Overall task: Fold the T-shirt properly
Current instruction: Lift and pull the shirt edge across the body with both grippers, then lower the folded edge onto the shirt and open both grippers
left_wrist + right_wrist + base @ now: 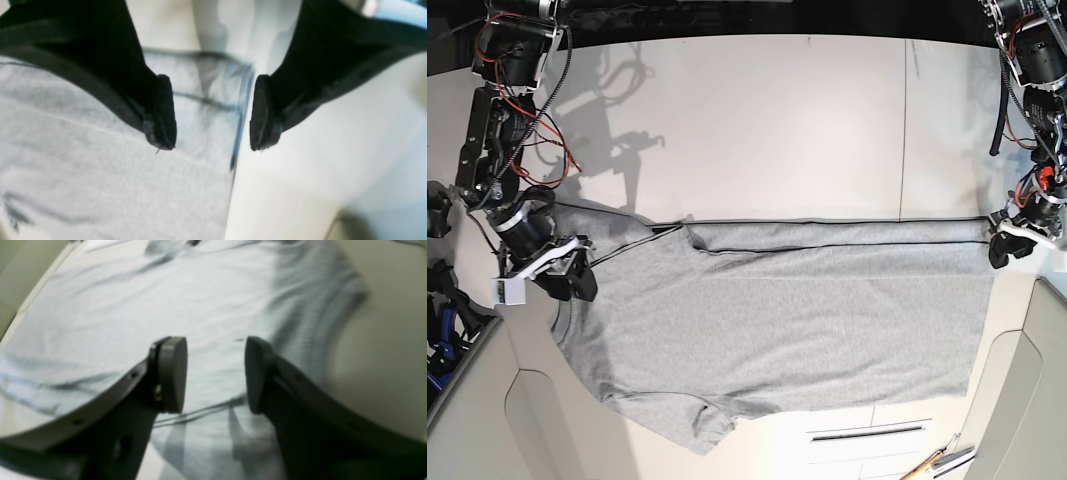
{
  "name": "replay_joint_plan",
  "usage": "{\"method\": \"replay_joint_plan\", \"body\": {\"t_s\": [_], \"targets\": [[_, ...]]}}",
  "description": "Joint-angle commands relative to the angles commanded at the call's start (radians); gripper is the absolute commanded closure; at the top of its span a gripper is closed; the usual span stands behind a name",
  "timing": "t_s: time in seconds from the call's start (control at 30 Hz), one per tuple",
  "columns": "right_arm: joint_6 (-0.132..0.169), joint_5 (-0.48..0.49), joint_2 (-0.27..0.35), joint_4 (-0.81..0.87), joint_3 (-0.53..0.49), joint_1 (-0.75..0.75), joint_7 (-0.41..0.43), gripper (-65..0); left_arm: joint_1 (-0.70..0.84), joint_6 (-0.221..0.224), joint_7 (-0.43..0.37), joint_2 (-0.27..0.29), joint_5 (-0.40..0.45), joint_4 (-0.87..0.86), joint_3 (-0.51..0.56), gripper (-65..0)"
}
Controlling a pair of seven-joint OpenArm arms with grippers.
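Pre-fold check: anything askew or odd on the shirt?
Yes. In the base view, the T-shirt looks uneven: a long band along the far edge is doubled over, while the near-left corner juts out, bunched and wrinkled, past the straighter near edge.

The T-shirt point(797, 340) lies on the table point(807, 100), spanning the space between the left gripper point(212, 115) and the right gripper point(215, 376). In the left wrist view, the T-shirt's side edge runs between the left gripper's fingertips, with most of the cloth to the view's left. In the right wrist view, a fold edge passes across, behind the right gripper's fingertips. In the base view, a folded strip point(827, 236) lies on the T-shirt between the grippers, and thin items point(947, 462) lie below the left gripper, past the cloth's lower edge.
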Motion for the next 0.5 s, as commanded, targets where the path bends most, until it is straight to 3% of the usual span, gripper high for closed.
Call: {"method": "replay_joint_plan", "body": {"t_s": [0.1,0.23,0.33,0.43,0.5], "targets": [[0.0,0.052,0.0,0.007,0.115,0.0,-0.051,-27.8,0.0,0.0,0.095,0.0,-0.091,0.0,-0.082,-38.0],[-0.001,0.06,0.011,0.007,0.217,-0.015,-0.082,-27.8,0.016,0.0,0.134,0.0,-0.153,0.0,-0.118,-38.1],[-0.025,0.09,0.039,0.006,0.228,-0.067,-0.084,-27.9,0.056,0.0,0.134,0.003,-0.169,0.0,-0.116,-38.9],[-0.026,0.123,0.05,0.006,0.228,-0.118,-0.084,-28.2,0.082,0.0,0.129,0.008,-0.177,0.0,-0.116,-47.5],[-0.027,0.152,0.049,0.006,0.228,-0.141,-0.085,-31.0,0.084,0.0,0.13,0.017,-0.174,0.0,-0.116,-47.5]]}}
